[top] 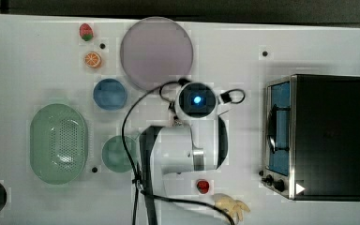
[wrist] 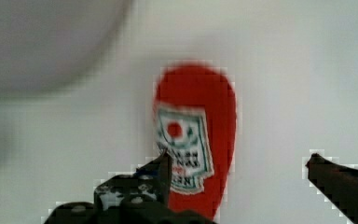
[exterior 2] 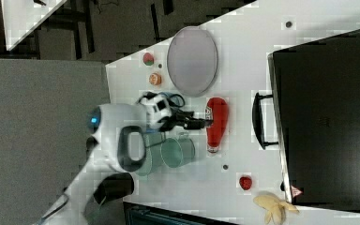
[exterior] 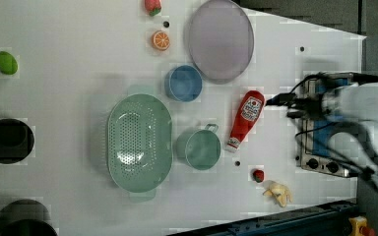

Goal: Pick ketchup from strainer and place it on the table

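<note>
White tabletop (exterior: 69, 49), ketchup bottle (exterior: 245, 120) lying flat on it
Bottle sits between the green cup (exterior: 199, 147) and toaster oven (exterior: 320, 128), well clear of the strainer (exterior: 139, 142). Claw (wrist: 237, 175) wide open, gripping nothing, hanging above the bottle.

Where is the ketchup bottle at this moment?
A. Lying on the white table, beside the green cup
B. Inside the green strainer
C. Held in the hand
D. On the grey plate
A: the ketchup bottle lies on the table beside the green cup; the strainer holds nothing.
</note>
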Motion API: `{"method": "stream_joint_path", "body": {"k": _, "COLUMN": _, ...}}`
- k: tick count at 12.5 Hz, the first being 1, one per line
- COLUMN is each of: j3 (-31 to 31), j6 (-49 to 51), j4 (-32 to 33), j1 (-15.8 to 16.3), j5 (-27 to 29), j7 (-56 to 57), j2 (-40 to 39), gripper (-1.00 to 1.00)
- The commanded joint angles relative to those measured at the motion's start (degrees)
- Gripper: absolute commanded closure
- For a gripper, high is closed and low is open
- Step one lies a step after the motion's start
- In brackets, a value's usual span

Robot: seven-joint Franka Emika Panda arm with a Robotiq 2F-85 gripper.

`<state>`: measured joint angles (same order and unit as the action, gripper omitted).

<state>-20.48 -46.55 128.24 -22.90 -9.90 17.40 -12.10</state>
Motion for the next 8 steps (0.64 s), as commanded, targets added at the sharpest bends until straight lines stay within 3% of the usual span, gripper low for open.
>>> {"method": "stream_joint_path", "body": {"k": 1, "j3": -0.54, "j6": 7.89, "j4": -8.28, "j1": -0.16, "j5": 6.01, "j7": -3.7, "j2": 5.91, "gripper": -1.0}}
{"method": "stream_joint_path", "body": {"k": 3, "j3": -0.65, "j6": 16.1, "j4": -14.79, "j1": -0.17, "j5": 10.67, "j7": -5.53, "j2": 7.63, "gripper": -1.0}}
{"method": "stream_joint_path", "body": {"k": 8, "j3": -0.81, "j6": 33.01, "j4": -30.98, "j1": 0.04, "j5": 10.51, "j7": -11.51, "j2": 8.24, "gripper": -1.0}}
